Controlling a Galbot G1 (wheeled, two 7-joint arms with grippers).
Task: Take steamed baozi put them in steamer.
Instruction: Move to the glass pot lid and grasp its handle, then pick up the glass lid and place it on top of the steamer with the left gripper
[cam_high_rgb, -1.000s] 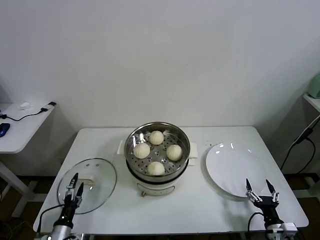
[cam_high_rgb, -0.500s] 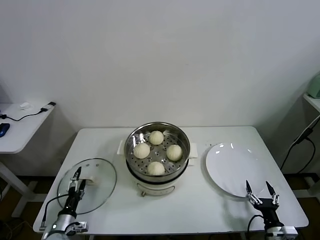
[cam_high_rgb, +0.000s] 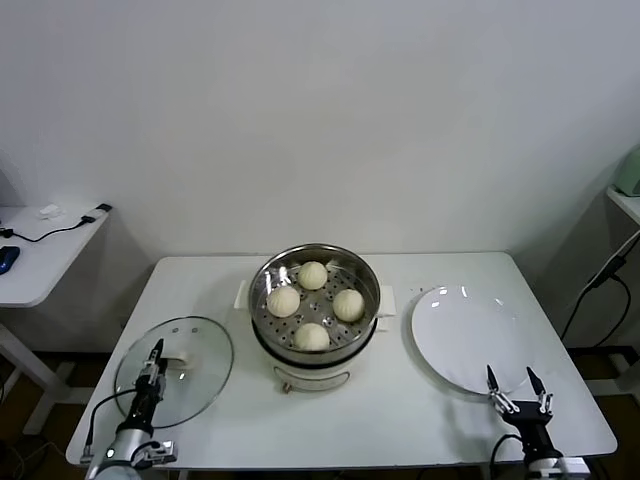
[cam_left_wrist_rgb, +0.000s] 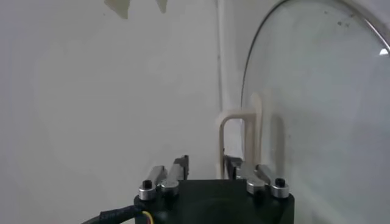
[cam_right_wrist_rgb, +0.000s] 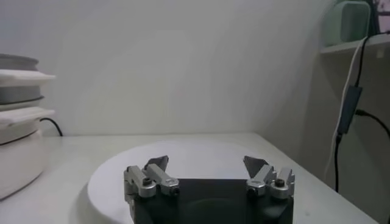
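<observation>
At the table's (cam_high_rgb: 420, 420) front-left corner, the left gripper (cam_high_rgb: 156, 352) is hanging over the glass lid (cam_high_rgb: 200, 350); its fingers are spread. Four baozi (cam_high_rgb: 313, 336) are sitting in the mid-table steamer (cam_high_rgb: 315, 300), apparently done. By the plate (cam_high_rgb: 460, 330), the right gripper (cam_high_rgb: 517, 380) is idling, spread.

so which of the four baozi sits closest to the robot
The baozi at the near edge of the steamer, towards its front; the other three lie farther back.

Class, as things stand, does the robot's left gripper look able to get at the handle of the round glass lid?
Probably yes. The left gripper hovers over the round glass lid, its fingers either side of the cream handle, its bar between. The right gripper waits, open, by the white plate.
</observation>
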